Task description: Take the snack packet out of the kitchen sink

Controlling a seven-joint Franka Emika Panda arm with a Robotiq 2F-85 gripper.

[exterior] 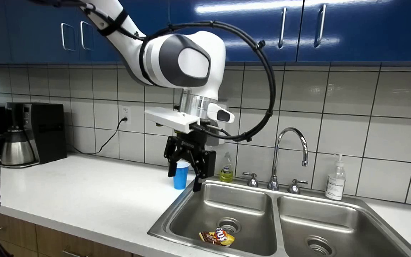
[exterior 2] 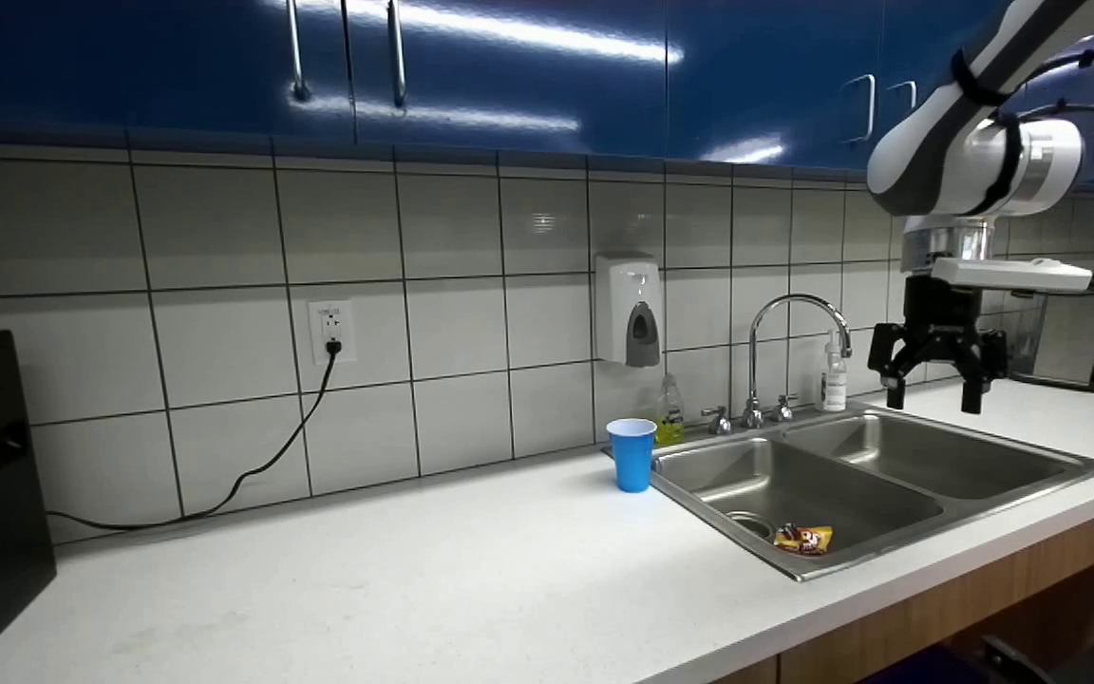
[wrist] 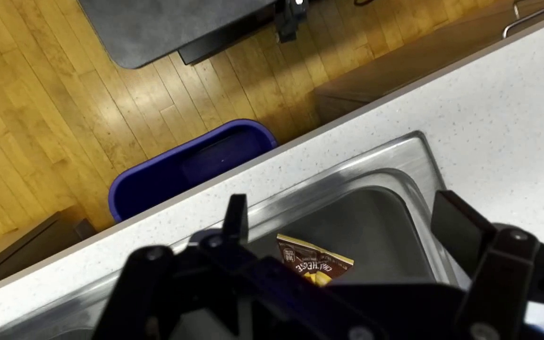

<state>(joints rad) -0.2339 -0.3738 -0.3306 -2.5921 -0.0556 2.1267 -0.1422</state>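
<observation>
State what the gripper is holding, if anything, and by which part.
Nothing is held: the gripper hangs open with nothing between its jaws, and the packet lies apart from it in the sink.

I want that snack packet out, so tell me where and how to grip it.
Probably best from above: pinch the snack packet across its crumpled middle, where folds should give purchase, using the open gripper; it lies below the sink rim, which hinders sideways approaches.
</observation>
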